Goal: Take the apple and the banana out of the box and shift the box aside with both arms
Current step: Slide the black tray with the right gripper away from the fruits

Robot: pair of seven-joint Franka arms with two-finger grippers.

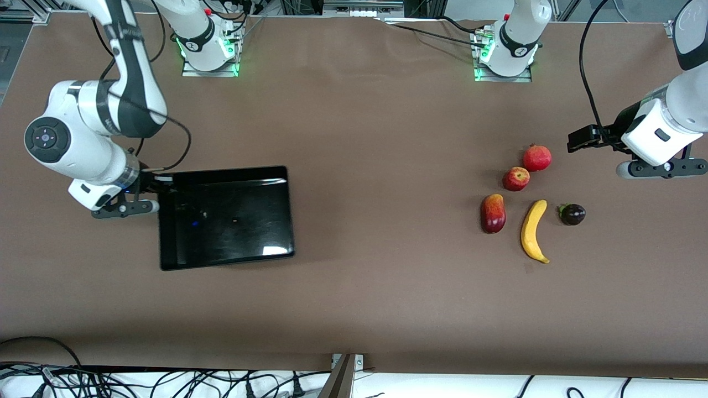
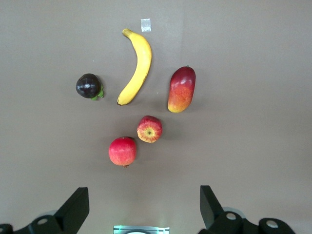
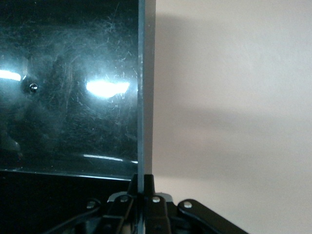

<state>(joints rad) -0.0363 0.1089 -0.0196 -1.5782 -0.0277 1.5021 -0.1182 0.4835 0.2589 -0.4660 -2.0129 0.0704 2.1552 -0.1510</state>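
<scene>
Two arms observed. Right gripper is clamped on the wall of the black bin, at the right arm's end of the table. Left gripper, fingers spread wide, hangs above five fruits: banana, mango, pomegranate, apple, purple fruit.

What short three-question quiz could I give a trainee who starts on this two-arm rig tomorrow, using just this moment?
1. True or false: the right gripper is shut on a wall of the box.
2. Which fruit lies nearest the front camera: A) pomegranate, B) banana, C) apple?
3. Fill in: the left gripper is ____ and holds nothing, up over the table near the fruits.

Key:
1. True; the wall sits pinched between its fingers.
2. B.
3. open.
</scene>
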